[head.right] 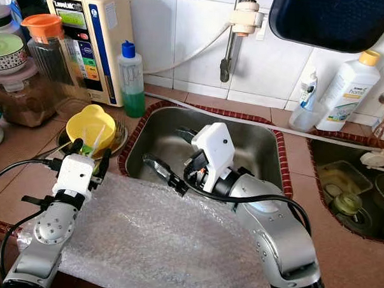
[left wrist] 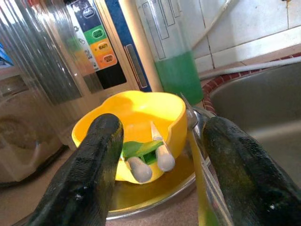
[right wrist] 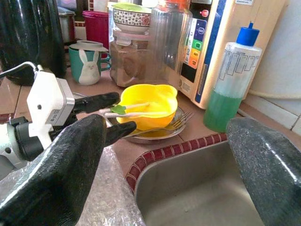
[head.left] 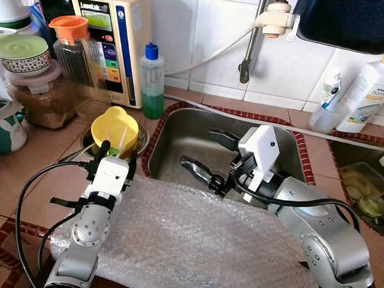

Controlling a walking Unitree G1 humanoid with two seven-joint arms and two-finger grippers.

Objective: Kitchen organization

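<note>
My left gripper (head.left: 115, 155) stands wide open just short of the yellow bowl (head.left: 115, 126), which sits in a metal plate (head.right: 119, 143) on the counter left of the sink (head.left: 180, 127). The left wrist view gives me what the head views barely show: two white handles (left wrist: 159, 155) with a green piece leaning over the bowl's near rim, and a fork (left wrist: 191, 118) on the plate by the sink-side finger. From the right wrist I see that the plate nearly meets the sink's red tiled rim (right wrist: 155, 157).

My right gripper (head.left: 209, 156) hangs over the sink, spread wide and holding nothing. Bubble wrap (head.left: 194, 240) covers the near counter. A soap bottle (head.left: 152, 81) and jars (head.left: 78, 53) crowd behind the bowl.
</note>
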